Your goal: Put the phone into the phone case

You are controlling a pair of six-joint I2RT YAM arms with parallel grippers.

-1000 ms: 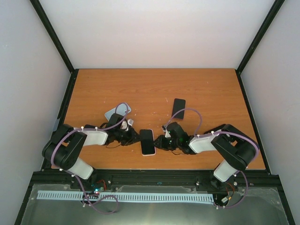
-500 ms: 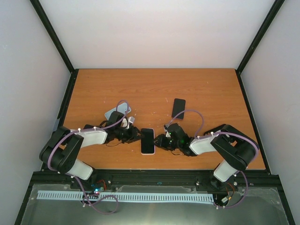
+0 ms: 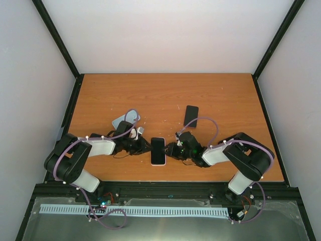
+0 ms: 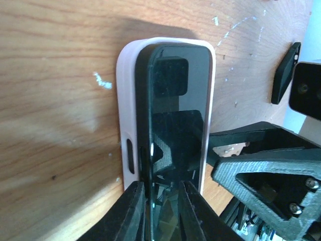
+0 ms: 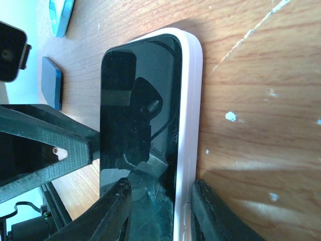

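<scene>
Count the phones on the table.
2. One phone sits in a white case near centre front; a black one lies behind it to the right. More could be hidden.

The tabletop (image 3: 165, 95) is orange-brown wood grain, flecked with small white marks and scratches. The phone (image 3: 158, 149) has a glossy black face, and the phone case (image 4: 125, 100) around it is a very pale pink. The left pincer (image 4: 160, 201) and right pincer (image 5: 160, 201) are matte black. The arms are black and white, with purple cables. A second, black phone (image 3: 190, 115) and a light-blue case (image 3: 120, 121) lie farther back.
</scene>
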